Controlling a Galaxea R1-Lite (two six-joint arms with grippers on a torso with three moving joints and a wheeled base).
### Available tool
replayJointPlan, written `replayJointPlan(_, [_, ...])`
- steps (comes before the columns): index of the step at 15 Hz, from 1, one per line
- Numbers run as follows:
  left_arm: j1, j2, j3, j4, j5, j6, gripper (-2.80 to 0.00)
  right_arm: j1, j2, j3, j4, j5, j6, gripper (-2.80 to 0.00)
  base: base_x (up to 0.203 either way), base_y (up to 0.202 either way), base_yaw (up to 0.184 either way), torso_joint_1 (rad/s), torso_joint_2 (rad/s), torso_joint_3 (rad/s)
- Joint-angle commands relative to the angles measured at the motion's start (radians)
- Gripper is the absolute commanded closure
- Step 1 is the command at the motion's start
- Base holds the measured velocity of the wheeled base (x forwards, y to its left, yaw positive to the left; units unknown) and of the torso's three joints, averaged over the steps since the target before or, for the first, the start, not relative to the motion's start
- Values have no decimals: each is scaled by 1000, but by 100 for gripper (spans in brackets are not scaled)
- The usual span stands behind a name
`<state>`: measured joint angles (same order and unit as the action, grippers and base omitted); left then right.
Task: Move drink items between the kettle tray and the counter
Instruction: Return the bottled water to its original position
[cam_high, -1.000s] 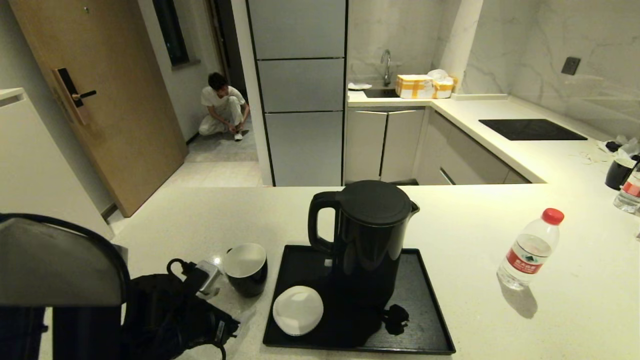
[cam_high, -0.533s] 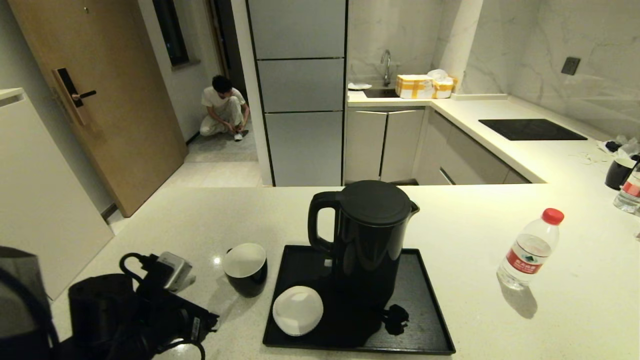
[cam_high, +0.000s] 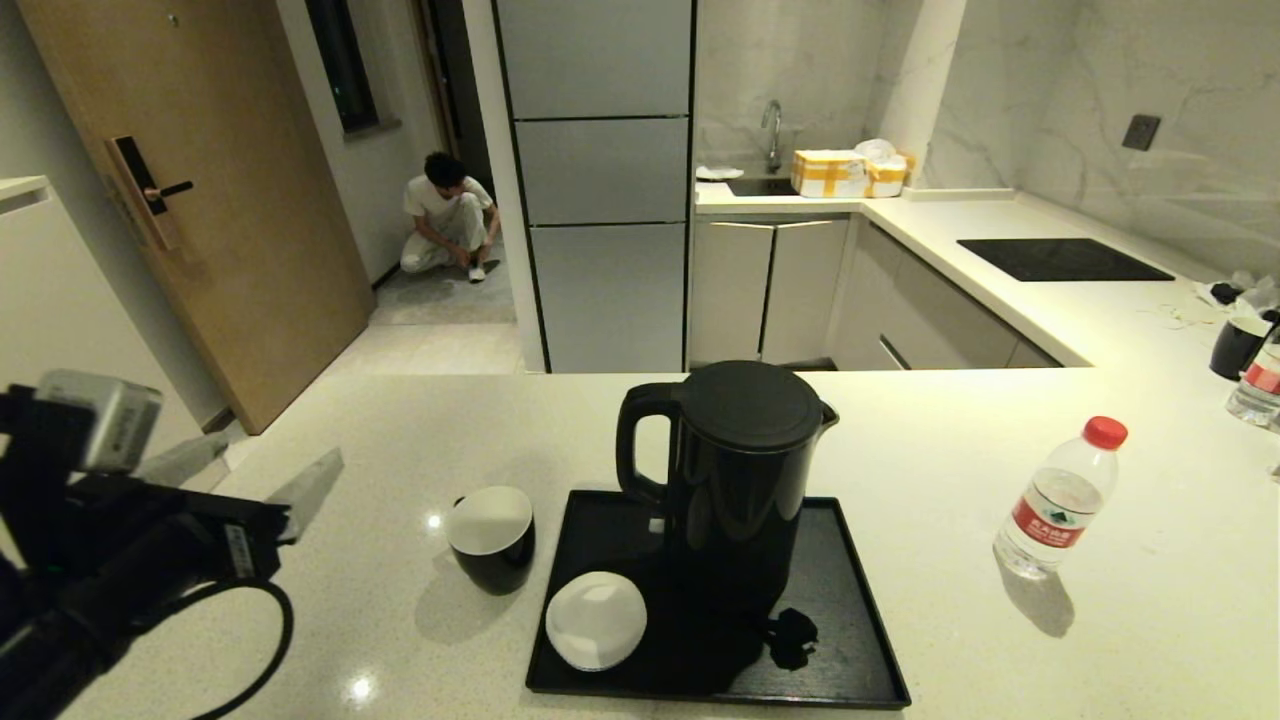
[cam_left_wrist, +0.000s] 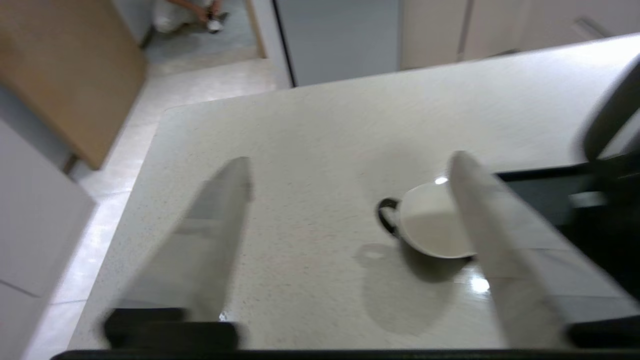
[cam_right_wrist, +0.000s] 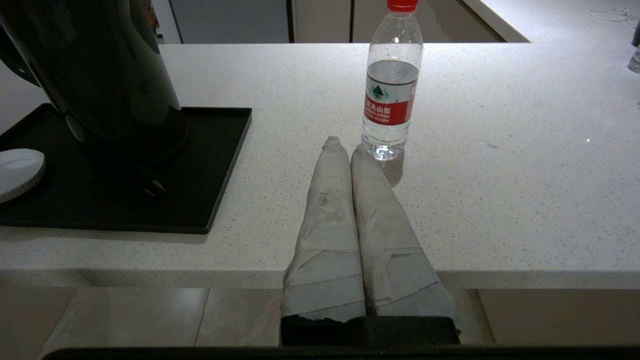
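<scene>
The black cup (cam_high: 490, 538), white inside, stands on the cream counter (cam_high: 900, 440) just left of the black kettle tray (cam_high: 850, 620). My left gripper (cam_high: 255, 470) hangs open above the counter's left part, well left of the cup and holding nothing. In the left wrist view the cup (cam_left_wrist: 430, 225) shows near one finger, apart from the gripper (cam_left_wrist: 349, 162). The red-capped water bottle (cam_high: 1060, 500) stands on the counter right of the tray. My right gripper (cam_right_wrist: 346, 147) is shut and empty at the counter's front edge, raised and well short of the bottle (cam_right_wrist: 391, 95).
The tall black kettle (cam_high: 740, 470) and a white saucer (cam_high: 596, 620) sit on the tray. A second cup (cam_high: 1238, 345) and a second bottle (cam_high: 1260, 385) stand at the far right. A black cooktop (cam_high: 1060, 258) lies further back.
My left gripper has risen and drawn back to the left, away from the cup, which stays on the counter. Bottle, kettle and tray have not moved.
</scene>
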<state>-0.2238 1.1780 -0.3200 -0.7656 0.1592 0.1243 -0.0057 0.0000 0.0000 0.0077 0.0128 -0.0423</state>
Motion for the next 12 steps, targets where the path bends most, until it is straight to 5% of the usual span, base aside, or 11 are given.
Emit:
replayJointPlan(1, [0, -292, -222, 661, -23, -68, 0, 1, 0, 2, 0, 1, -1, 0, 0, 0, 0, 0, 0, 0])
replayJointPlan(4, [16, -428, -392, 923, -2, -132, 0, 0, 0, 2, 0, 0, -1, 0, 0, 0, 0, 0, 0, 0])
replayJointPlan(9, [78, -662, -907, 1717, 22, -263, 0, 0, 0, 2, 0, 0, -1, 0, 0, 0, 0, 0, 0, 0])
replayJointPlan(12, [166, -840, -967, 1943, 1, -282, 0, 1, 0, 2, 2, 1, -1, 0, 0, 0, 0, 0, 0, 0])
